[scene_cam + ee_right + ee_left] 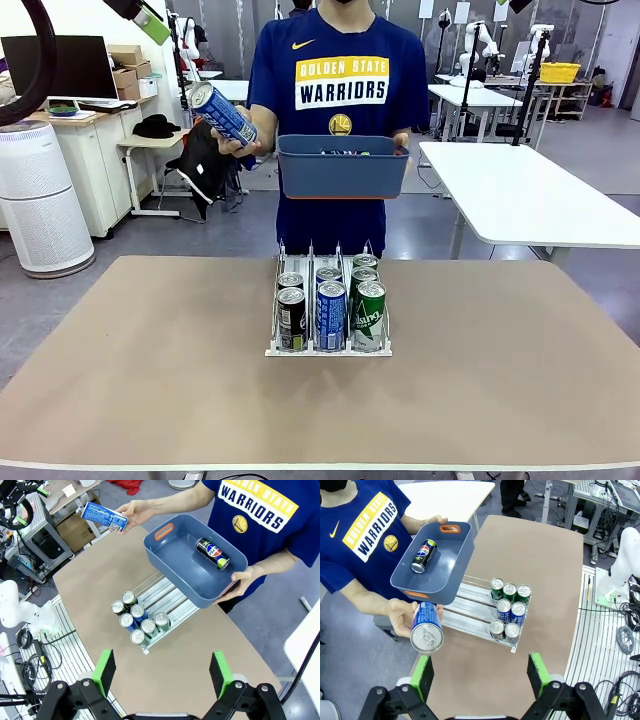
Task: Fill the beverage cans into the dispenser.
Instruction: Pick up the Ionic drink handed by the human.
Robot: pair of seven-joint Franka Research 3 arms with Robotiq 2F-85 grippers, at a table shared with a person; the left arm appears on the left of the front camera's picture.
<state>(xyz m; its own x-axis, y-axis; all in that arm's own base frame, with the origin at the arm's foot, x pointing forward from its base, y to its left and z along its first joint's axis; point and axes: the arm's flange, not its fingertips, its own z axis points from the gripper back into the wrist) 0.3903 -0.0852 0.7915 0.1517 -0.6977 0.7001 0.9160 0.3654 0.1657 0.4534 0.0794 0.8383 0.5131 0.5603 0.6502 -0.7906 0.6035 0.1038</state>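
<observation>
The rack (pixel 328 352) stands mid-desk (pixel 150 380) with seven cans (pixel 331 315) bunched at its robot-side end: two black, two blue, three green. Past its far end the person's hand (pixel 238 145) holds a blue can (pixel 222 112), the other a tub (pixel 340 168). The front view meets the tub's wall; both wrist views look in, where a black can (pixel 424 556) lies. The left jaws and right jaws stand apart, empty.

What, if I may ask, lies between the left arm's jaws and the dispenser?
Only bare table, as the left wrist view shows; the dispenser stands beyond the open jaws.
</observation>
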